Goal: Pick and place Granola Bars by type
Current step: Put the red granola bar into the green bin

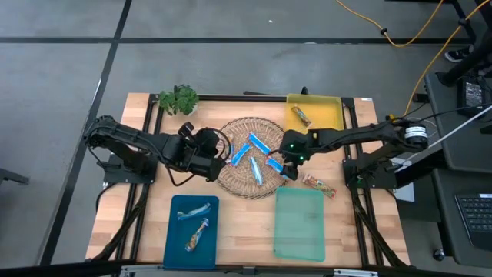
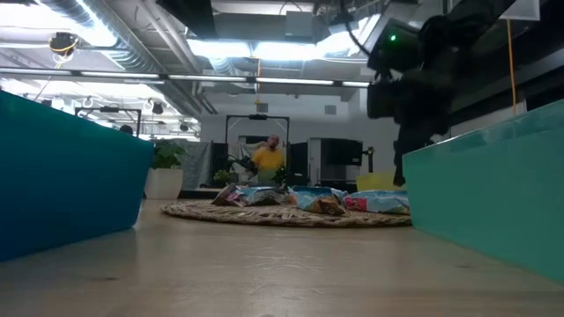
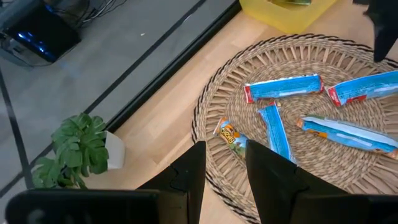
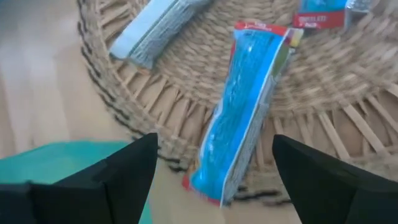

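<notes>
On the table, centre: a round woven mat (image 1: 250, 158) holds most of the Granola Bars.
Blue bars on the mat: four bright blue bars (image 1: 259, 141) lie fanned across the weave; the left wrist view shows them close to each other (image 3: 283, 88).
Orange-brown bar on the mat: one small bar (image 3: 229, 132) sits near the mat's edge, just ahead of the left fingers.
Right gripper: the right gripper (image 1: 286, 168) hangs over the mat's edge nearest the green tray, fingers spread wide, one blue bar (image 4: 245, 106) lying between them and not gripped; that bar's end juts past the mat's rim.
Left gripper: the left gripper (image 1: 223, 156) is at the mat's opposite edge, fingers (image 3: 193, 171) a narrow gap apart and holding nothing.
Blue tray: the blue tray (image 1: 173, 238) carries two silvery bars (image 1: 194, 211), one above the other.
Yellow tray: the yellow tray (image 1: 327, 108) holds one orange-brown bar (image 1: 300, 115).
Green tray: the green tray (image 1: 300, 223) lies beside the blue tray, close to the right gripper.
Loose bar: an orange-brown bar (image 1: 318, 184) lies on the bare wood between the mat and the green tray's corner.
Leafy sprig: the green sprig (image 1: 178, 99) stands at the table's far corner, beside the left arm.
</notes>
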You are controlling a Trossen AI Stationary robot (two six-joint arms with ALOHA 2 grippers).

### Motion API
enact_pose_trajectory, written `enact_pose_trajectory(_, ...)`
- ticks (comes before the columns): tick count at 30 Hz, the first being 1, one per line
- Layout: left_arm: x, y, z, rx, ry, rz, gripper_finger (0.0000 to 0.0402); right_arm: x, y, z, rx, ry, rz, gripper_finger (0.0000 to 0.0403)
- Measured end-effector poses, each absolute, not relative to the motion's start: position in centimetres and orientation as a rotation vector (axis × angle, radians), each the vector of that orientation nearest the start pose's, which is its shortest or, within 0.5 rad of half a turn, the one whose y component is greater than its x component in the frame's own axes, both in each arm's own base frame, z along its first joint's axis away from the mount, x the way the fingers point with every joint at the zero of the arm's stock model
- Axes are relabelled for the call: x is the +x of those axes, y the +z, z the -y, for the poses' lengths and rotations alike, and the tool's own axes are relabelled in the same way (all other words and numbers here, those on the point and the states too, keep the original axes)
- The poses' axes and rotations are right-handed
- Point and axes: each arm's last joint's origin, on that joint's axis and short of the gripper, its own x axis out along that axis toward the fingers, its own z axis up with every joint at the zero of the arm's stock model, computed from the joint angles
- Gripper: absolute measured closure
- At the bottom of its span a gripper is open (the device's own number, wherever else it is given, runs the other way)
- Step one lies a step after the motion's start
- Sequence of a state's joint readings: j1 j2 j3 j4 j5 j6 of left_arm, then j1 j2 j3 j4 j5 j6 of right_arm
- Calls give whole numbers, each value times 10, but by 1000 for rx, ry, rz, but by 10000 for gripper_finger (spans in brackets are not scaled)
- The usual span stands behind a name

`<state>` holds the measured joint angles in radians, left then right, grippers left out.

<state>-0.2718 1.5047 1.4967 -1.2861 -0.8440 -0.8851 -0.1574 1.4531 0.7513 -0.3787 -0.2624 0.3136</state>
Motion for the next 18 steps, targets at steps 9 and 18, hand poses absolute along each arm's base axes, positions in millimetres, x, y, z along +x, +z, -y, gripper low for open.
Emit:
enact_pose_trajectory(9,268,341,52,-101,903,-767,296,266,146,38,513,-215,-1122,83)
enact_pose_trajectory(18,268,341,52,-113,908,-761,296,270,133,39,504,-256,-1149,84)
